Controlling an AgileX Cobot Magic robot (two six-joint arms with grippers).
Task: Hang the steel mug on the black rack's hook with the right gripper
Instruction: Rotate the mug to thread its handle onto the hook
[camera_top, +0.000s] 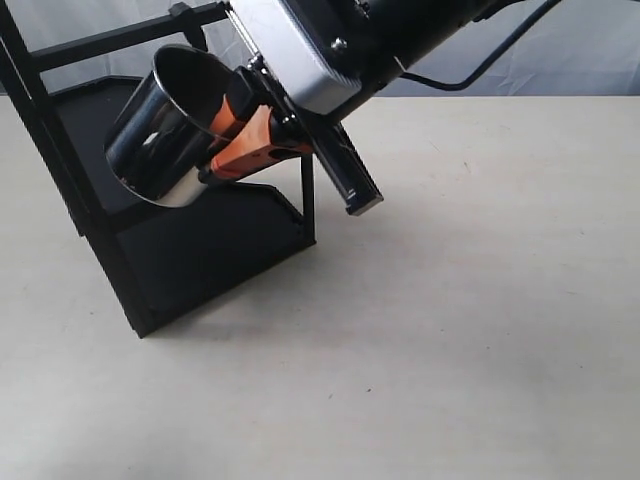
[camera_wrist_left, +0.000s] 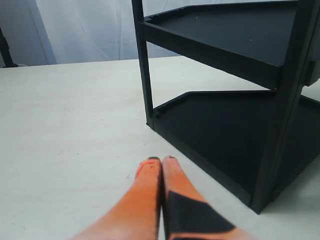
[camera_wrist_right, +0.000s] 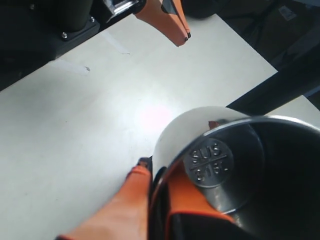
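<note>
Exterior view is giving you the clearest look: your right gripper (camera_top: 235, 135) is reaching in from the upper right, its orange fingers (camera_top: 250, 145) clamping the wall of the steel mug (camera_top: 165, 125) at the rim. The mug is hanging in the air, tilted, its open mouth facing up and to the right, just in front of the black rack (camera_top: 150, 230) and just below the top crossbar (camera_top: 120, 35). A small black fitting is sitting on that crossbar above the mug, but you cannot tell from here whether the mug's handle is touching it.

Your right wrist camera is looking straight into the mug (camera_wrist_right: 235, 170), with the stamped disc on its base showing and one orange finger (camera_wrist_right: 125, 205) lying outside the wall, the other inside.

Your left gripper (camera_wrist_left: 161, 161) is resting low over the pale table (camera_wrist_left: 70, 130), jaws pressed together with nothing between them, tips pointing toward the rack's (camera_wrist_left: 240, 125) lower tray and staying clear of it.
</note>
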